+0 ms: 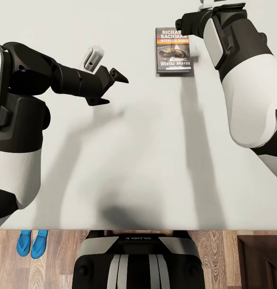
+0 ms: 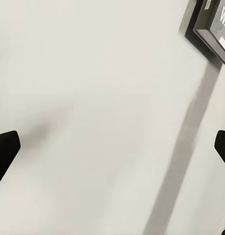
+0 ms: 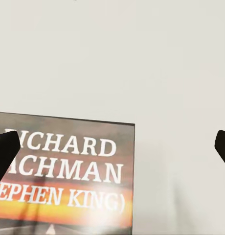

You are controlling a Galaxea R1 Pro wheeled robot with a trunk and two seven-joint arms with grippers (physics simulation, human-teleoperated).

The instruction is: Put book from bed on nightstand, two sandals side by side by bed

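Note:
The book [image 1: 173, 50] lies flat on the bed's pale mattress [image 1: 138, 160], far up and a little right of centre, its cover reading "RICHARD BACHMAN" over an orange band. My right gripper [image 1: 181, 25] hovers at the book's far right corner and is open; in the right wrist view the gripper [image 3: 112, 147] has its fingertips spread wide above the book's title [image 3: 63, 161]. My left gripper [image 1: 113, 90] hangs open over bare mattress, left of the book; the left wrist view catches a corner of the book [image 2: 213, 24]. Two blue sandals [image 1: 32, 243] lie side by side on the floor by the bed's near edge.
Brown wood-plank floor [image 1: 218, 257] runs along the near edge of the bed. A dark wooden piece [image 1: 261, 261] stands at the lower right. My own base [image 1: 136, 261] is against the bed's edge in the middle.

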